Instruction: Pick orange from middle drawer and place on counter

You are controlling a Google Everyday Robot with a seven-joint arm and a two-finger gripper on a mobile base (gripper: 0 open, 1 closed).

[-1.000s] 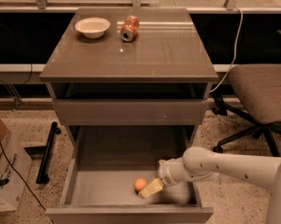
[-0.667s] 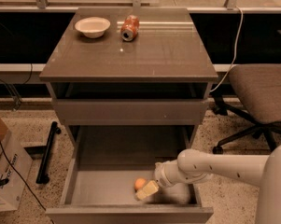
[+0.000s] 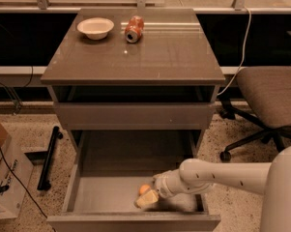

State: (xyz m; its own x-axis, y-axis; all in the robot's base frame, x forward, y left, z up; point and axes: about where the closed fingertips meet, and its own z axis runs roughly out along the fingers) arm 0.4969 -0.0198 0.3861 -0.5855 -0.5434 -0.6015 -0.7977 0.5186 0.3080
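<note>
The orange (image 3: 144, 189) lies on the floor of the open middle drawer (image 3: 106, 197), near its front and a little right of centre. My white arm reaches in from the right. My gripper (image 3: 147, 198) is low inside the drawer, right at the orange on its front side and partly covering it. The counter (image 3: 150, 57) is the glossy grey-brown top of the cabinet, above the drawer.
A white bowl (image 3: 95, 27) and an orange-red soda can (image 3: 134, 29) lying on its side sit at the back of the counter. An office chair (image 3: 268, 98) stands to the right. A cardboard box (image 3: 2, 178) and a black bar (image 3: 49, 156) are on the floor at the left.
My gripper and forearm have shifted a little to the left inside the drawer, closing in on the orange. The orange has stayed in place.
</note>
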